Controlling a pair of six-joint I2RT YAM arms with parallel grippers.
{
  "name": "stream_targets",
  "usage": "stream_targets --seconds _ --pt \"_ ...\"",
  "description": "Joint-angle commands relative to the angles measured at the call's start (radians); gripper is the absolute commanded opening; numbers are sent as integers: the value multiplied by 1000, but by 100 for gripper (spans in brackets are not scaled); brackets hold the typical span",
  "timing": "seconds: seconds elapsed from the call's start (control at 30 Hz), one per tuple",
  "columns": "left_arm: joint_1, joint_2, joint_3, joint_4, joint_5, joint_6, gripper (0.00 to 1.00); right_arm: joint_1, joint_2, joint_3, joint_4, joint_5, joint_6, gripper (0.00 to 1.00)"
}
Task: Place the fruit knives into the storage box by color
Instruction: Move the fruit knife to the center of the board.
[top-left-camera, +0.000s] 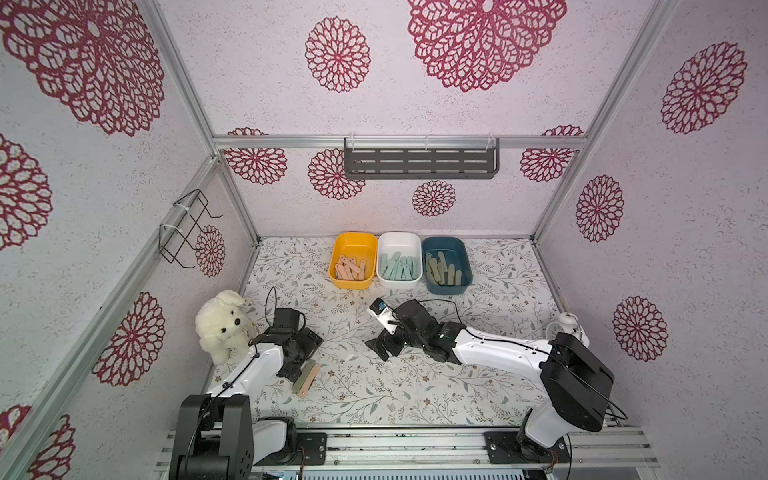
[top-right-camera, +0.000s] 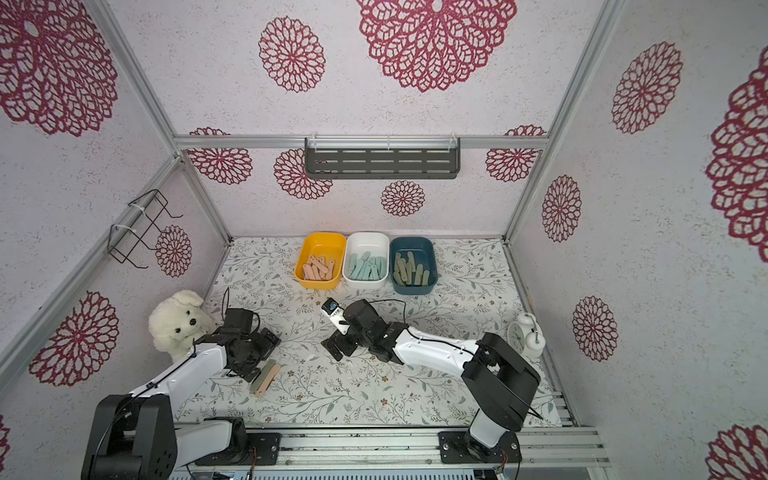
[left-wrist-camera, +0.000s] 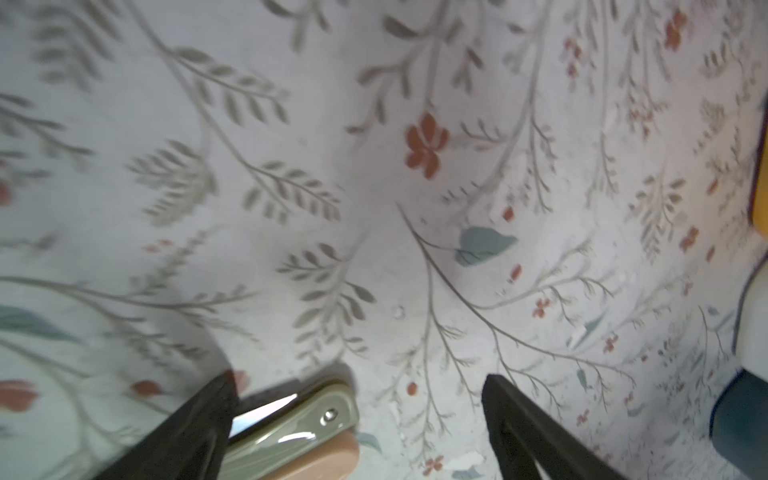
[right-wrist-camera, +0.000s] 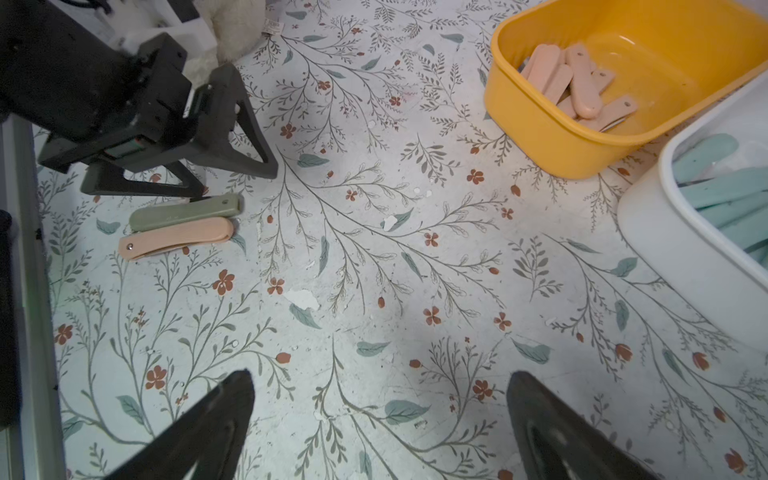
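An olive knife (right-wrist-camera: 185, 212) and a peach-pink knife (right-wrist-camera: 174, 241) lie touching, side by side, on the floral tabletop (right-wrist-camera: 374, 270). The left fingers (right-wrist-camera: 264, 168) are spread open and empty just beside the olive one. The right fingers (right-wrist-camera: 224, 407) hang open, holding nothing, well apart from both knives. At the back, the yellow box (top-left-camera: 357, 245), white box (top-left-camera: 399, 243) and blue box (top-left-camera: 442, 245) hold pink, teal and olive knives.
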Motion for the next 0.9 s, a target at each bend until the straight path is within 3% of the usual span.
stream_targets --seconds 0.0,0.27,0.37,0.63,0.77,0.87 --pt "-96 43 -36 26 52 -107 98 -14 -40 -13 26 -26 19 99" --pt "-323 177 38 78 34 -247 96 -57 -68 -36 14 -37 19 99" --pt "-413 213 84 10 28 -268 96 -73 -77 -37 7 -47 18 99" --pt "-425 -96 86 -406 -135 -305 95 -64 -37 -27 29 -105 44 99" --pt "-425 -163 -9 -414 -99 -353 98 -65 -13 -17 29 -116 40 99" --pt "-425 -142 -4 -400 -104 -342 98 -64 2 -9 38 -136 46 99"
